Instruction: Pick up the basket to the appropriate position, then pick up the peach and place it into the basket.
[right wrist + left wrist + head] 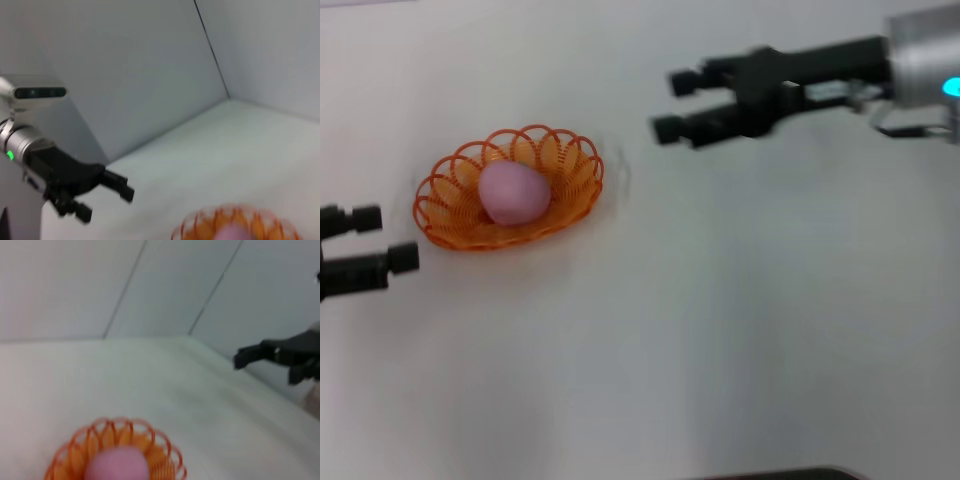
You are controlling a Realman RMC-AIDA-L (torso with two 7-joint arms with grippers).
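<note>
The orange basket [450, 205] stands on the white table at the left. The pink peach [513, 193] lies inside it. Both also show in the left wrist view, the basket [80, 447] and the peach [117, 465], and in the right wrist view, the basket [200, 227] and the peach [232, 233]. My left gripper [375, 240] is open and empty, just left of the basket. My right gripper [672, 105] is open and empty, above the table to the right of the basket and apart from it.
The white table [720, 330] spreads to the front and right. Grey walls stand behind it in the wrist views. The right gripper [262, 357] shows far off in the left wrist view; the left gripper [107, 197] shows in the right wrist view.
</note>
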